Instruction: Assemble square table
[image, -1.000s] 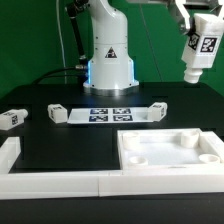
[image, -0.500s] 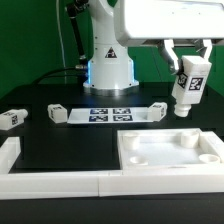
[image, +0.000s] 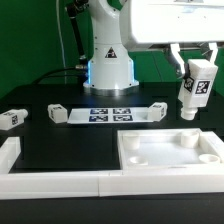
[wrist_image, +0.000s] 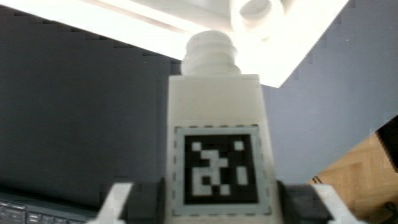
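The square table's slab (image: 168, 152) lies rim up at the exterior view's right front, with holes in its corners. My gripper (image: 196, 68) is shut on a white leg (image: 196, 90) with a black-and-white tag. It holds the leg nearly upright, peg end down, just above the slab's far right corner. In the wrist view the leg (wrist_image: 217, 120) fills the middle between my fingers (wrist_image: 121, 202), with its peg toward the slab (wrist_image: 249, 25). Three more legs lie on the table: one at the far left (image: 10, 117), and one at each end of the marker board (image: 57, 113) (image: 155, 109).
The marker board (image: 110, 113) lies flat in front of the robot base (image: 108, 60). Long white border rails (image: 55, 181) run along the front edge and the left side of the black table.
My gripper has come down from the upper right with the leg. The leg has kept about the same slight tilt and, in the last half second, shifted slightly to the right over the slab's corner.
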